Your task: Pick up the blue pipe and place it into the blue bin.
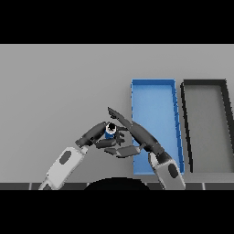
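Pipe: the blue pipe (110, 132) is held upright in the left hand above the table (55, 91), just left of the blue bin (153, 83), its open top facing up.
Right hand: the right hand (130, 137) is open, thumb and fingers spread; coming up to the pipe from the right, by the look of it, to take it.
Left hand: the left hand (93, 134) is gripping the pipe, fingers and thumb closed round it.
Bin: sitting open, nothing inside, right beside the grasp, so the carry is looking short.
Black bin: a black bin (205, 83) is sitting beside the blue one, further right.
Table: plain grey.
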Tool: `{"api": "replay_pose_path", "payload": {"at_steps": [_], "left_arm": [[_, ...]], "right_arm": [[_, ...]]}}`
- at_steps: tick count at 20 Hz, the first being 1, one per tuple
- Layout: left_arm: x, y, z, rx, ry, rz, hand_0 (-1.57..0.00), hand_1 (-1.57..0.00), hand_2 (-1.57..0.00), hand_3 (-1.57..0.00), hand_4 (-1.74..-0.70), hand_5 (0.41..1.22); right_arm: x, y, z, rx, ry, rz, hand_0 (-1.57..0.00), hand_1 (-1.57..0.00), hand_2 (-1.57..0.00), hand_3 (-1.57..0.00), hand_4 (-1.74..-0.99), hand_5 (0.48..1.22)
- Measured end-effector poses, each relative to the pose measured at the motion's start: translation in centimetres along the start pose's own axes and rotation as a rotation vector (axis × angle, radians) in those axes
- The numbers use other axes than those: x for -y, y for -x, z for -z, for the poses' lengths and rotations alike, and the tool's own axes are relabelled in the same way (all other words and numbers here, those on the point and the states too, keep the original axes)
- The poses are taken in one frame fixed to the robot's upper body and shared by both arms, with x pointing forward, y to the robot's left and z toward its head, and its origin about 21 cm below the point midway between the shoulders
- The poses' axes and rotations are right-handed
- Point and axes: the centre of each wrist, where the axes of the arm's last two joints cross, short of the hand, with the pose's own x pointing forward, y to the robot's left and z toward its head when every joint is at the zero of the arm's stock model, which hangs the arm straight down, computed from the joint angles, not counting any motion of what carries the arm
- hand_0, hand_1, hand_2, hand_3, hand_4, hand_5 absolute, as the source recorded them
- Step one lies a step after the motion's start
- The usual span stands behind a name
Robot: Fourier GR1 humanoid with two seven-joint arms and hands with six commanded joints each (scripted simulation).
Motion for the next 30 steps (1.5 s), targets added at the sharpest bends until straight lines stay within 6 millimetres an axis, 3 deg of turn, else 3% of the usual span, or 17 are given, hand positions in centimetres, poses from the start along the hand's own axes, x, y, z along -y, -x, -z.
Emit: {"api": "replay_pose_path", "payload": {"at_steps": [7,10,11,13,14,15,16,18,21,23,25,27,28,29,30], "left_arm": [[-0.2,0.5,-0.4,-0.014,0.013,-0.019,-1.57,-1.57,-1.57,-1.50,-1.73,1.221],[-0.6,0.2,-0.3,-0.006,0.025,-0.039,-1.57,-1.57,-1.57,-1.40,-1.72,1.221],[-0.4,0.1,-0.4,-0.001,0.039,-0.041,-1.50,-1.39,-1.37,-1.15,-1.63,1.221],[-0.6,-0.1,-0.3,-0.046,0.035,0.066,-0.99,-0.90,-0.87,-0.74,-1.59,1.221],[-0.5,0.1,-0.5,-0.082,0.046,0.121,-0.88,-0.83,-0.80,-0.67,-1.61,1.221],[-0.4,-0.1,-0.5,-0.067,0.036,0.133,-0.89,-0.87,-0.85,-0.66,-1.64,1.221],[-0.6,-0.3,-0.1,-0.057,0.025,0.130,-1.03,-1.01,-0.99,-0.62,-1.66,1.192],[-0.2,-0.2,-0.5,-0.021,0.013,0.046,-1.22,-1.21,-1.20,-0.52,-1.69,1.203],[0.2,-0.2,-0.6,-0.008,-0.005,-0.022,-1.39,-1.39,-1.38,-0.55,-1.71,1.212],[0.0,-0.2,-0.4,0.007,-0.002,-0.006,-1.46,-1.45,-1.45,-0.59,-1.72,1.215],[-0.6,-0.3,-0.3,-0.005,0.000,0.024,-1.50,-1.45,-1.49,-0.53,-1.73,1.217],[-0.4,-0.2,-0.2,0.001,0.004,0.033,-1.50,-1.36,-1.52,-0.51,-1.73,1.219],[-0.2,0.0,-0.4,-0.002,0.011,0.039,-1.43,-1.22,-1.35,-0.53,-1.64,1.219],[-0.4,0.1,-0.5,0.004,0.021,0.048,-1.41,-1.19,-1.24,-0.52,-1.54,1.219],[-0.7,-0.1,-0.2,0.018,0.042,0.063,-1.22,-1.00,-1.02,-0.42,-1.44,1.220]], "right_arm": [[0.5,-1.2,3.0,-0.007,-0.057,-0.014,0.00,0.00,-0.02,0.00,-1.225,0.511],[1.0,-1.1,4.7,-0.010,-0.096,-0.008,-0.05,-0.08,-0.11,-0.04,-1.268,0.519],[1.2,-1.3,5.3,-0.015,-0.112,-0.009,-0.14,-0.17,-0.19,-0.11,-1.308,0.523],[0.7,-1.4,5.8,-0.011,-0.152,-0.013,-0.48,-0.50,-0.50,-0.37,-1.390,0.538],[0.8,-1.4,6.1,-0.008,-0.166,-0.015,-0.70,-0.71,-0.71,-0.56,-1.453,0.551],[0.7,-1.4,6.0,0.007,-0.182,-0.016,-0.87,-0.89,-0.89,-0.70,-1.503,0.573],[0.3,-1.5,6.4,0.010,-0.194,0.000,-1.01,-1.02,-1.02,-0.83,-1.541,0.604],[0.0,-1.2,6.7,0.006,-0.198,0.053,-1.21,-1.22,-1.22,-1.10,-1.492,0.706],[-0.4,-0.9,6.7,0.067,-0.174,0.077,-1.39,-1.39,-1.39,-1.33,-1.458,0.957],[-0.8,-1.2,6.7,0.074,-0.165,0.031,-1.45,-1.46,-1.46,-1.42,-1.459,1.052],[-0.6,-0.9,6.7,0.099,-0.157,0.006,-1.50,-1.50,-1.50,-1.47,-1.469,1.113],[-1.0,-0.8,6.5,0.123,-0.166,0.025,-1.52,-1.52,-1.52,-1.51,-1.473,1.152],[-1.0,-0.6,6.4,0.099,-0.173,0.045,-1.53,-1.53,-1.53,-1.52,-1.474,1.166],[-0.9,-0.6,6.2,0.099,-0.175,0.061,-1.54,-1.54,-1.54,-1.53,-1.477,1.177],[-1.1,-0.9,6.4,0.102,-0.172,0.065,-1.55,-1.55,-1.55,-1.54,-1.478,1.186]]}}
